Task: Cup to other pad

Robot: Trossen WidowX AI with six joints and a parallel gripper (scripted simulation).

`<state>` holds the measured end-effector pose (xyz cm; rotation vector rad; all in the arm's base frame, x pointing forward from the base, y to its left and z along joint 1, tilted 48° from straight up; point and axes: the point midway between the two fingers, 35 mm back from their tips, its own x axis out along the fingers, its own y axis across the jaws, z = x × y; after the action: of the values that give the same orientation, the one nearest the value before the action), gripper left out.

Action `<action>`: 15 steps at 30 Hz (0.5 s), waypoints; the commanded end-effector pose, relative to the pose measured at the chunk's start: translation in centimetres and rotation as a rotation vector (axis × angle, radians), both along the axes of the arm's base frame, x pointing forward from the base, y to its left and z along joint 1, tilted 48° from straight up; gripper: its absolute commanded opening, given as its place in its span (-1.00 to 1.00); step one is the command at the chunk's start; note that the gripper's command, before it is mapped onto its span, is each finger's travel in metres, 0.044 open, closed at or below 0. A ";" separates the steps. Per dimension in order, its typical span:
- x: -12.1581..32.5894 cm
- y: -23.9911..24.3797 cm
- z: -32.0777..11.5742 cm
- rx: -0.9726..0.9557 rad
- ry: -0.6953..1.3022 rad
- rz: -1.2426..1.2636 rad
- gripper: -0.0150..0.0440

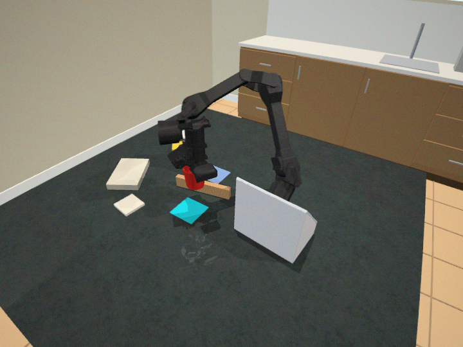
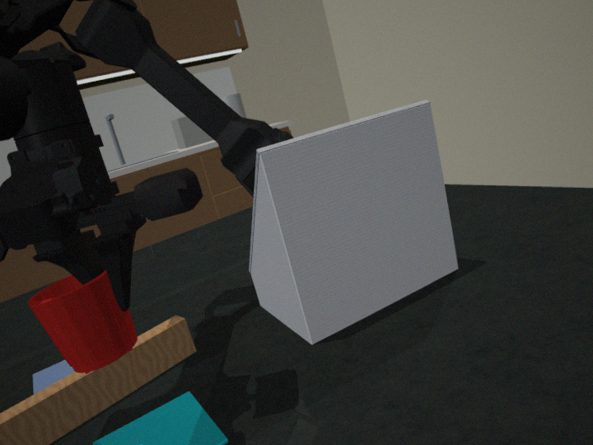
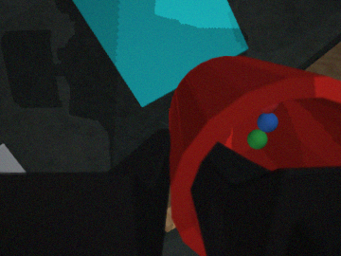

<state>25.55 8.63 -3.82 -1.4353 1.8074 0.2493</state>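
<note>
The red cup (image 1: 194,182) (image 2: 86,325) (image 3: 213,81) is held in the air, slightly tilted in the exterior view, over or close to the wooden bar. My gripper (image 2: 109,292) (image 3: 177,138) is shut on the cup's wall, one finger inside and one outside. A blue marble (image 3: 267,122) and a green marble (image 3: 257,139) are inside the cup. The cyan pad (image 1: 188,211) (image 2: 167,421) (image 3: 156,62) lies on one side of the bar, with nothing on it. The blue pad (image 1: 222,175) (image 2: 48,376) lies on the other side, partly hidden.
The low wooden bar (image 1: 220,189) (image 2: 157,344) stands between the pads. A large white wedge-shaped block (image 1: 269,220) (image 2: 359,215) stands right of the cyan pad. A thick cream block (image 1: 128,171), a small cream tile (image 1: 128,204) and a partly hidden yellow block (image 1: 177,146) lie to the left and behind.
</note>
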 end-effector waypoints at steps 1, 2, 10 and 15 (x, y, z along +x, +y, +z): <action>-0.3 0.9 -0.9 0.006 -0.006 -0.005 -0.49; -0.3 1.1 -1.0 0.006 -0.006 -0.005 -0.49; -0.9 2.5 -2.5 0.007 -0.006 -0.005 -0.49; -1.3 3.4 -3.4 0.008 -0.006 -0.005 -0.49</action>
<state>24.42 11.30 -6.53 -1.4336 1.8057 0.2508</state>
